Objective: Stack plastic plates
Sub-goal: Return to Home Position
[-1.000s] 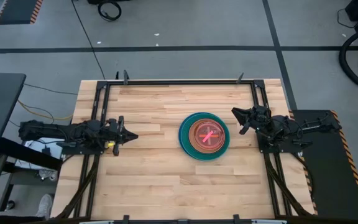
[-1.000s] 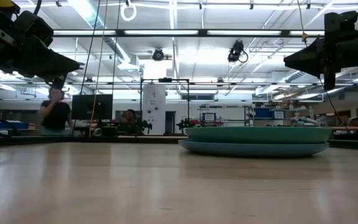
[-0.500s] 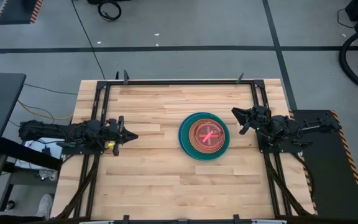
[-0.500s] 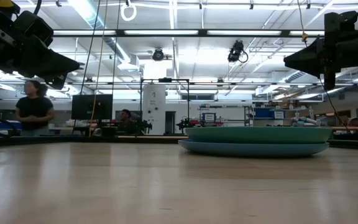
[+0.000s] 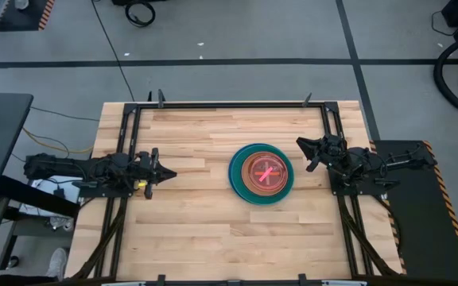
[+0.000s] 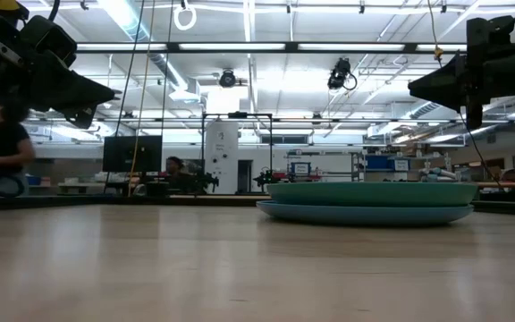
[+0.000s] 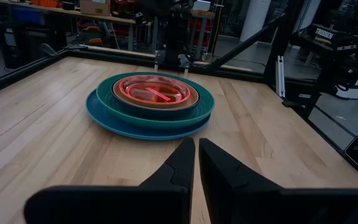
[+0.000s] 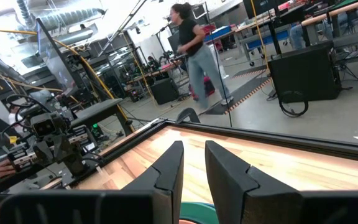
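The plastic plates [image 5: 261, 175] sit in one stack right of the table's centre, between the two arms. A large blue plate [image 7: 114, 118] lies on the wood, with a teal plate [image 7: 204, 102] on it, then a brownish-orange one [image 7: 188, 99]. Translucent pink-red [image 7: 153, 90] shows on top; I cannot tell the other small plates apart. My left gripper [image 5: 172, 173] [image 7: 196, 146] hovers shut, left of the stack and pointing at it. My right gripper [image 5: 302, 152] [image 8: 193, 146] hovers open just right of the stack. Neither touches a plate.
A black metal frame [image 5: 237, 104] runs along the table's edges. Bare wood [image 5: 189, 230] lies to the near, far and left of the stack. Beyond the table a person [image 8: 194, 56] walks about in the room.
Both arms and the plate stack have kept still. In the low view, a person in the room behind has walked toward the picture's left.
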